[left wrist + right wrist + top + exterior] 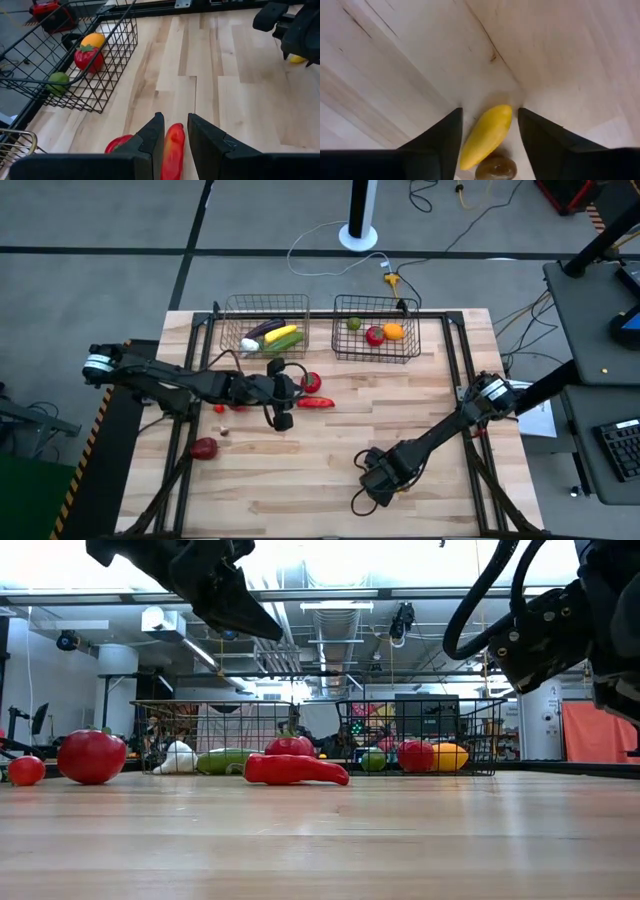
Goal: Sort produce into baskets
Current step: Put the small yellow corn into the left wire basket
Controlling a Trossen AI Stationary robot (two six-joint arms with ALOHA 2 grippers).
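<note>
My left gripper (293, 388) hovers above the table, open by a narrow gap, holding nothing. Through that gap (175, 117) I see a long red pepper (172, 150) lying on the table, with a red tomato (118, 143) beside it. My right gripper (378, 475) points down near the table's front, and its fingers stand on either side of a yellow produce piece (487, 134) that lies on the wood. The copper basket (265, 308) holds garlic, eggplant, corn and cucumber. The dark basket (375, 358) holds a green piece, a red one and an orange one. My right gripper comes at the yellow piece (495, 120) from above, one finger (445, 140) along each long side. The piece lies flat on the table. I cannot tell whether the fingers touch it.
A brown round piece (495, 169) lies against the yellow piece's end. A red tomato (204, 447) and two small red pieces (228, 408) lie at the table's left. Both baskets stand along the far edge. Bare wood lies between the two arms.
</note>
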